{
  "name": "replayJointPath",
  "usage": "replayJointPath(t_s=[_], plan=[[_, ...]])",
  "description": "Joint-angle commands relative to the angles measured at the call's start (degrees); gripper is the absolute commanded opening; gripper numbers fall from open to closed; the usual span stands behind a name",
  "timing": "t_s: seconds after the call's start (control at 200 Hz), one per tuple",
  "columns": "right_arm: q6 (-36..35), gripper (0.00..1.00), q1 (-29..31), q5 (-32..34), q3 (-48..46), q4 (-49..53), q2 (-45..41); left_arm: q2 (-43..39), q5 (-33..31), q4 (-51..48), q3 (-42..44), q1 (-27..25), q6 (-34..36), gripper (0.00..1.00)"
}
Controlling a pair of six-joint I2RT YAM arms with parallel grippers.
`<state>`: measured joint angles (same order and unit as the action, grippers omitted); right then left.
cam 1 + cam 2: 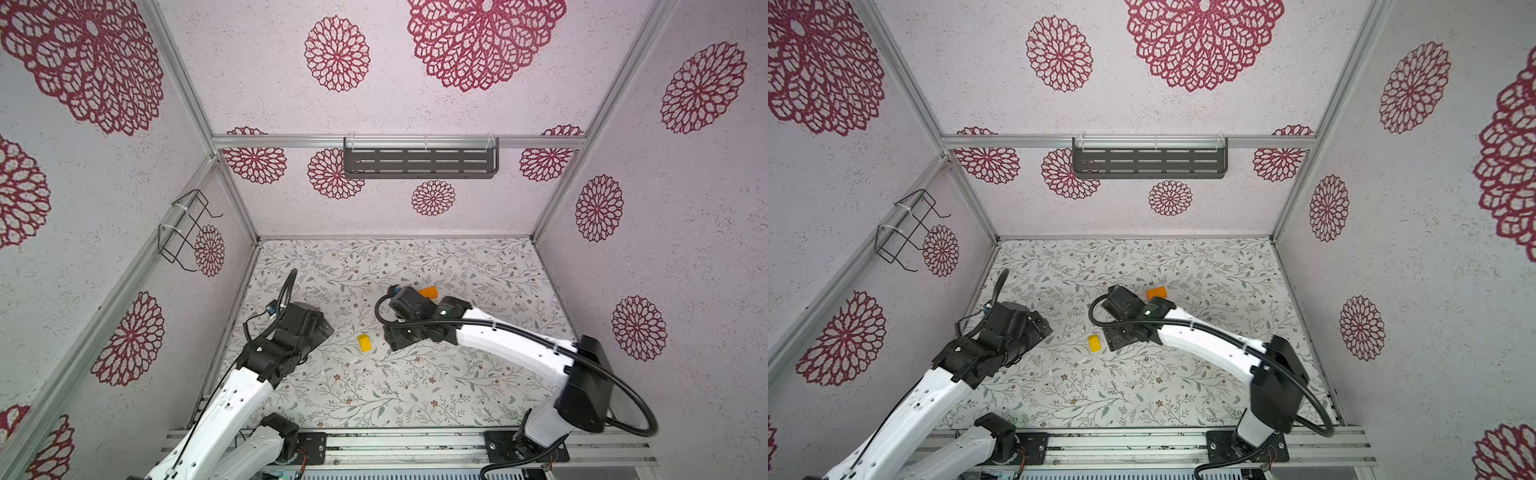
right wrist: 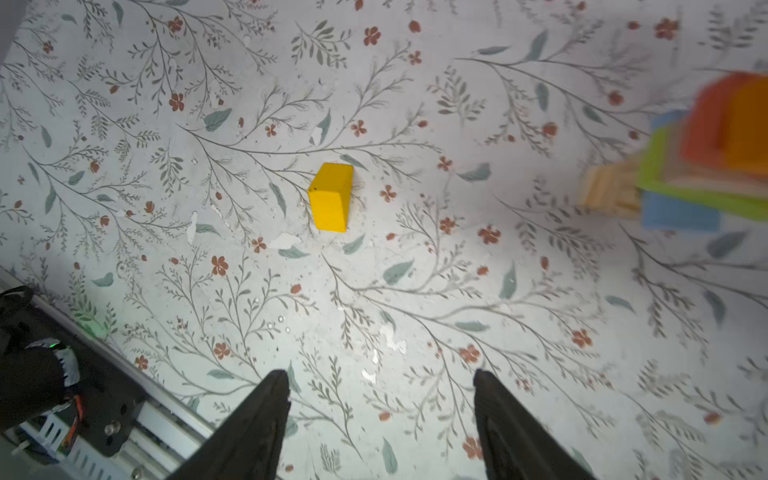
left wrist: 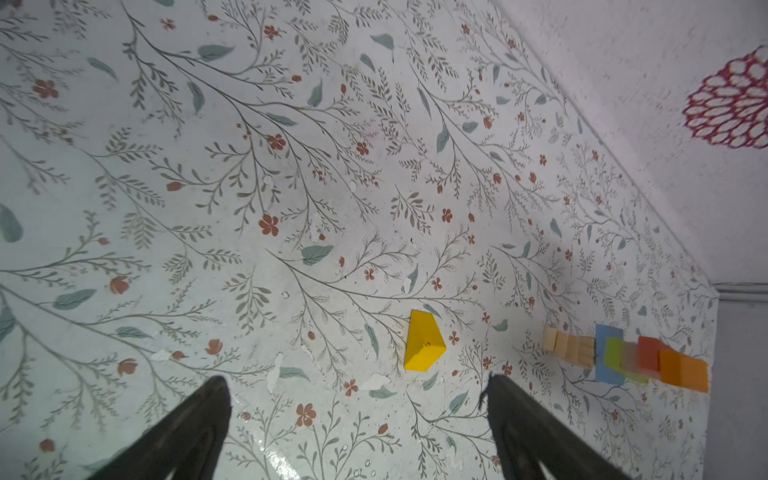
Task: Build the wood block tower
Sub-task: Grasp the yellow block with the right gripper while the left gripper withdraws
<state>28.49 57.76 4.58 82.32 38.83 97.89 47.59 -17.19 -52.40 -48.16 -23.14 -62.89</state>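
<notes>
The wood block tower (image 3: 623,357) stands on the floral table: natural cubes at the base, then blue, lime green, red-orange and orange pieces. It also shows, blurred, in the right wrist view (image 2: 702,158). In both top views only its orange top (image 1: 429,292) (image 1: 1157,293) shows, behind the right wrist. One yellow wood block (image 1: 365,343) (image 1: 1094,343) (image 3: 424,341) (image 2: 332,196) lies alone on the table between the two grippers. My right gripper hovers open and empty just short of it. My left gripper is open and empty too, farther from the yellow block.
A grey slotted shelf (image 1: 419,160) hangs on the back wall and a black wire basket (image 1: 187,228) on the left wall. Patterned walls enclose the table on three sides. An aluminium rail (image 1: 415,440) with both arm bases runs along the front edge.
</notes>
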Motion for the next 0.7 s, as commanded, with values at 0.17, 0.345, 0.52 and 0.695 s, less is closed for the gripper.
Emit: replayJointPath(t_s=[0.17,0.345,0.52,0.695], plan=[[-3.4,0.64,-0.3,-0.4,22.0,6.1,21.3,-7.2,1.7,-5.4,-1.7,4.7,5.6,0.99],[-5.7,0.64,-1.0,-1.6,31.2,11.4,30.0,-7.4,2.4,-4.8,-0.9,5.2,7.2,0.99],[-6.2,0.65,-1.6,-3.7,33.0,12.4,32.3,-7.3,3.6,-3.5,0.1,6.1,8.5,0.99],[-5.9,0.6,-1.4,-5.9,33.0,13.0,33.9,-6.7,4.6,-2.5,0.9,7.0,9.2,0.99]])
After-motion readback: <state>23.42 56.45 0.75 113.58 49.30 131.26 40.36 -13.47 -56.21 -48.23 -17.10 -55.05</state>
